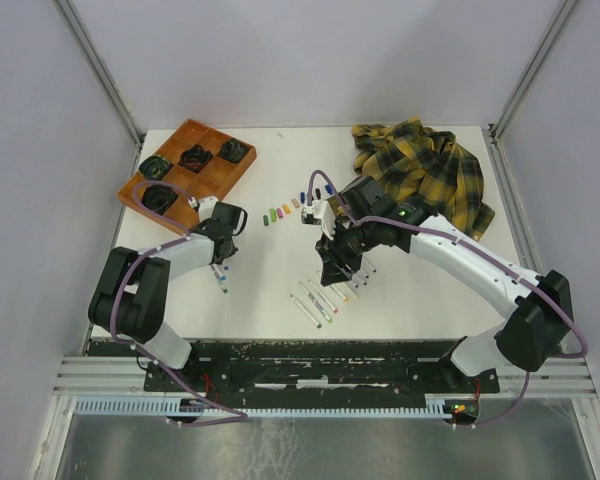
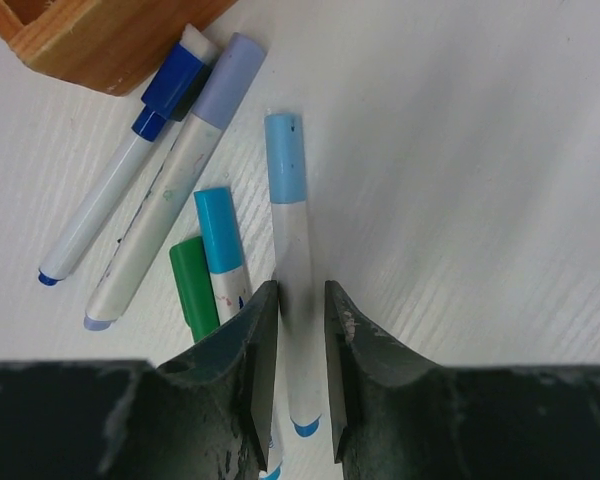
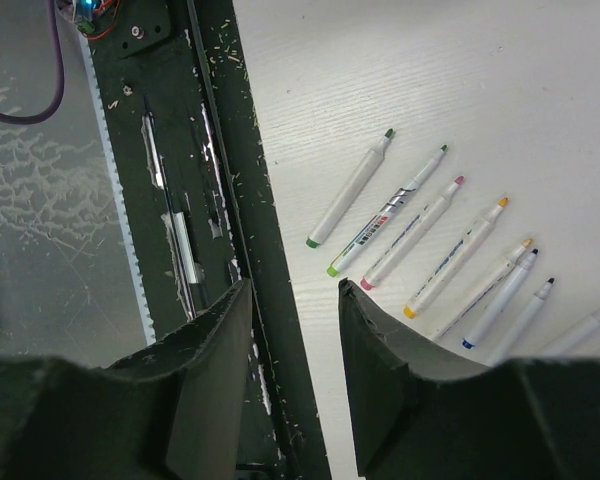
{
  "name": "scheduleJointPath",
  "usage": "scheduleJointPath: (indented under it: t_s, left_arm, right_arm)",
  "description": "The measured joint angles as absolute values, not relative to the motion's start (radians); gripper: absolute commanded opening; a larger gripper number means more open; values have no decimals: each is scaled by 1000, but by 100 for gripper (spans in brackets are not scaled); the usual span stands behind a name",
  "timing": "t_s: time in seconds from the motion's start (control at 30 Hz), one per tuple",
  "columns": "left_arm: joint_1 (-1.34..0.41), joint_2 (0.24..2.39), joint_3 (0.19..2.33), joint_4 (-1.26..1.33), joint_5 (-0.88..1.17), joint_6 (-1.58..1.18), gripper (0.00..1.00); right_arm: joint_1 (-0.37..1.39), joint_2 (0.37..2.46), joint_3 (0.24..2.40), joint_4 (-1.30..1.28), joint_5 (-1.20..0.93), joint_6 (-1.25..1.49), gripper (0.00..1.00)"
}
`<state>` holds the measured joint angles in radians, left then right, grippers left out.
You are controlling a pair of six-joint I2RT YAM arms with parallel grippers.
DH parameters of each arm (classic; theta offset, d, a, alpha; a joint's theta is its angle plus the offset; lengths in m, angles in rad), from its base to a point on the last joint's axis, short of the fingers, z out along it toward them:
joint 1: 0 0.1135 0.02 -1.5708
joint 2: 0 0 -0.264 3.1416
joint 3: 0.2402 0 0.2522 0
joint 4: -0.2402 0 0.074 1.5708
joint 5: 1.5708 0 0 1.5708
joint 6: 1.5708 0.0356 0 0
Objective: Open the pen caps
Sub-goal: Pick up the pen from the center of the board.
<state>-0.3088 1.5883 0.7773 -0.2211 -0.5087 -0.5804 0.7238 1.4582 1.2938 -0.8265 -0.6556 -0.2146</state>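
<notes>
The left gripper [image 2: 300, 290] is straddling a white marker [image 2: 292, 240], its fingers [image 2: 263, 350] standing narrowly apart with the barrel running between them; the left finger seems to be touching the barrel, but I cannot tell whether the pair is truly clamping it. The light blue cap [image 2: 283, 155] is sitting on the marker's end, just beyond the fingertips. A cyan cap [image 2: 218, 225] and a green cap [image 2: 190, 285] are lying just left of the left finger, both on their markers. A lavender cap [image 2: 230, 80] and a dark blue cap [image 2: 170, 85] are lying farther ahead, beside a wooden tray [image 2: 100, 40].

The right gripper [image 3: 293, 290] is hanging with its fingers moderately parted and nothing between them; uncapped markers [image 3: 420, 230] are fanning out ahead and to the right of its fingers. Loose pen caps [image 1: 285, 208] are lying in a row between the two grippers.
</notes>
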Motion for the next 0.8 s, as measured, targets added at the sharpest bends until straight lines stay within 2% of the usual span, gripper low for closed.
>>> scheduleJointPath:
  t_s: [0.33,0.47,0.63,0.8]
  left_arm:
    - [-302,1586,761,-167,-467,-581,16]
    - [-299,1575,747,-150,-456,-581,3]
    - [-298,1519,704,-147,-413,-581,3]
    - [-299,1359,638,-144,-351,-581,3]
  right_arm:
    - [717,1458,1294,-827,-671,-214,48]
    - [712,1458,1294,-827,-682,-214,48]
    - [709,1462,1294,-826,-703,-206,48]
    - [700,1471,1283,-812,-749,-183,48]
